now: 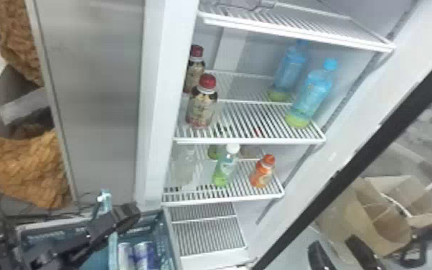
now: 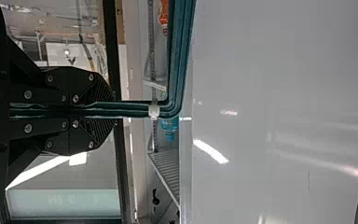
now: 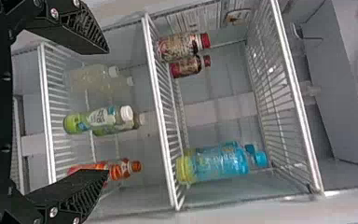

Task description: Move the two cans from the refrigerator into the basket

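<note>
Refrigerator (image 1: 158, 107) holding bottles (image 1: 204, 107); basket (image 1: 168, 233): two cans (image 1: 144, 255); left gripper (image 1: 127, 213) jaws clamping handle (image 2: 179, 56); right gripper (image 1: 333, 242) jaws apart.

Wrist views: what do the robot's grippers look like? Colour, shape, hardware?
Both are black. The left gripper has flat, angular fingers with diagonal ribbing near the tips and silver round-headed screws along them. The right gripper has wedge-shaped fingers that taper towards the tips, ridged on their inner faces, with silver screws near the base.
</note>
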Available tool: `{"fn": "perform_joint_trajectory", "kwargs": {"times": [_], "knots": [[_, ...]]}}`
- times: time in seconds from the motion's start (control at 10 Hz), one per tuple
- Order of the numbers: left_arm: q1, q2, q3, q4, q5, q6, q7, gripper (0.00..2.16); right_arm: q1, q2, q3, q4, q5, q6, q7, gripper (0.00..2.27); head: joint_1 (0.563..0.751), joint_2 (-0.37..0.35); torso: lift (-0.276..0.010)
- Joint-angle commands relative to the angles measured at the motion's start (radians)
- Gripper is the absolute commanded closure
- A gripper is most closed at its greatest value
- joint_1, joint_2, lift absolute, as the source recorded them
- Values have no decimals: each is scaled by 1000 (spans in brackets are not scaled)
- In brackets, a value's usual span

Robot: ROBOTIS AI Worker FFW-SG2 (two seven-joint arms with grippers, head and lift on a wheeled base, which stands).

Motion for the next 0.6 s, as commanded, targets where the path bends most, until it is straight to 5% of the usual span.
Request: {"fn": "perform_joint_trajectory", "kwargs": {"times": [0.0, 0.5], "knots": [[2, 0, 4, -3, -5, 0, 0, 1191, 32, 10, -4, -13, 1, -17, 2, 144, 695, -350, -31], [-1, 0, 6, -3, -15, 3, 0, 1191, 39, 3, -6, -23, -3, -15, 10, 144, 695, -350, -31]]}}
